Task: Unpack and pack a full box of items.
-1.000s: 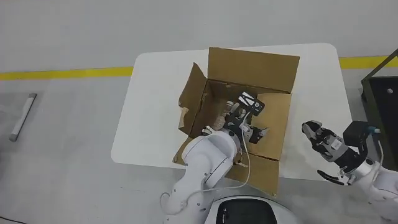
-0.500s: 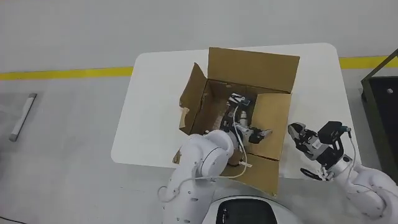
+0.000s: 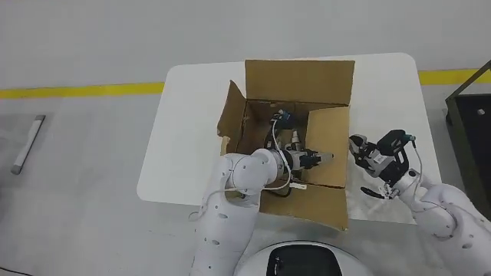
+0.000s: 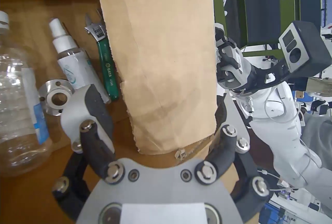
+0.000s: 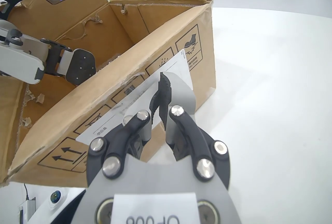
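An open cardboard box (image 3: pixel 299 84) stands on the white table (image 3: pixel 192 123). My left gripper (image 3: pixel 318 157) is inside it, open, with the box's right flap (image 4: pixel 160 53) between its two spread fingers. One finger pad (image 5: pixel 79 69) shows inside the box wall. On the box floor lie a clear plastic bottle (image 4: pixel 18 105), a white spray bottle (image 4: pixel 70 64), a green-handled wrench (image 4: pixel 105 64) and a metal flange ring (image 4: pixel 53 97). My right gripper (image 5: pixel 162 91) is shut, empty, just outside the box's right wall by its white label (image 5: pixel 179 72). The right gripper (image 3: pixel 362 165) sits right of the box.
A dark green cart (image 3: pixel 469 123) stands off the table's right end. Bare table surface (image 3: pixel 391 100) lies right and left of the box. The box's other flaps (image 3: pixel 230 115) stand up around the opening.
The box has swung square and shifted left, its right flap standing steeper. My left gripper has dropped onto that flap. The right arm has moved left, up to the box wall.
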Robot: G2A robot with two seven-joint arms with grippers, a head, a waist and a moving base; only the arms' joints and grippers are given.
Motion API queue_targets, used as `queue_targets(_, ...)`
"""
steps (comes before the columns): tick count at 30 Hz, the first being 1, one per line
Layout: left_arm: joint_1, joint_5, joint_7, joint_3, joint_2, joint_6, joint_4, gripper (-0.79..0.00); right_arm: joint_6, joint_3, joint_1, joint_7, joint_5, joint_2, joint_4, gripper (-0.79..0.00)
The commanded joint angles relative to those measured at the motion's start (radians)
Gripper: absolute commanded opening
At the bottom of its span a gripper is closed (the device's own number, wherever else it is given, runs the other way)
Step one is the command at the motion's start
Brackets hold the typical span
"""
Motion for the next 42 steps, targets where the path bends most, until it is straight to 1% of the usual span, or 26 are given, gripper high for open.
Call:
queue_targets(1,-0.005,0.033,0.008,0.005,0.005,0.006,-0.002,0.0,-0.002,-0.01,0.024,0.002,-0.003,-0.002,0.014,-0.785)
queue_targets(3,-0.005,0.081,0.02,0.02,0.009,0.012,-0.002,0.0,-0.004,-0.017,0.041,0.004,-0.01,-0.003,0.026,-0.785)
queue_targets(6,-0.001,0.065,0.027,0.035,0.01,0.014,0.004,0.0,-0.015,-0.01,0.052,0.003,-0.02,-0.002,0.038,-0.785)
queue_targets(11,-0.008,0.047,0.038,0.053,0.013,0.015,0.028,0.0,-0.035,0.038,-0.004,-0.005,0.015,0.004,0.011,-0.785)
queue_targets(16,-0.015,-0.047,0.037,0.048,0.014,0.024,0.052,0.0,-0.053,0.062,-0.076,0.009,0.03,0.008,-0.033,-0.785)
queue_targets(21,-0.024,-0.163,0.018,0.035,0.017,0.029,0.07,0.0,-0.054,0.057,-0.088,0.019,0.041,0.007,-0.042,-0.785)
queue_targets(25,-0.033,-0.213,0.011,0.038,0.02,0.025,0.066,0.0,-0.047,0.059,-0.093,0.02,0.046,0.006,-0.049,-0.785)
queue_targets(28,-0.04,-0.247,0.01,0.042,0.023,0.023,0.049,0.0,-0.036,0.079,-0.108,-0.002,0.074,0.005,-0.057,-0.785)
queue_targets(30,-0.044,-0.268,0.014,0.045,0.025,0.024,0.03,0.0,-0.024,0.103,-0.122,-0.014,0.104,0.006,-0.064,-0.711)
queue_targets(31,-0.047,-0.285,0.015,0.047,0.025,0.022,0.015,0.0,-0.015,0.121,-0.131,-0.021,0.125,0.006,-0.068,-0.579)
queue_targets(32,-0.051,-0.296,0.015,0.049,0.026,0.019,0.003,0.0,-0.011,0.137,-0.14,-0.022,0.144,0.007,-0.075,-0.468)
queue_targets(33,-0.056,-0.306,0.015,0.052,0.026,0.016,-0.008,0.0,-0.01,0.156,-0.15,-0.027,0.17,0.008,-0.083,-0.413)
queue_targets(34,-0.061,-0.317,0.015,0.056,0.027,0.012,-0.02,0.0,-0.011,0.178,-0.16,-0.039,0.197,0.008,-0.094,-0.249)
queue_targets(35,-0.066,-0.332,0.012,0.061,0.027,0.011,-0.027,0.0,-0.014,0.201,-0.173,-0.051,0.22,0.009,-0.105,-0.022)
queue_targets(36,-0.074,-0.352,0.009,0.068,0.026,0.005,-0.038,0.0,-0.02,0.227,-0.186,-0.06,0.245,0.01,-0.117,0.0)
queue_targets(38,-0.094,-0.365,0.001,0.091,0.027,-0.016,-0.048,0.0,-0.03,0.277,-0.215,-0.063,0.299,0.012,-0.138,0.0)
queue_targets(42,-0.128,-0.386,0.02,0.147,0.022,-0.036,-0.022,0.0,-0.04,0.363,-0.267,-0.017,0.445,0.016,-0.163,0.0)
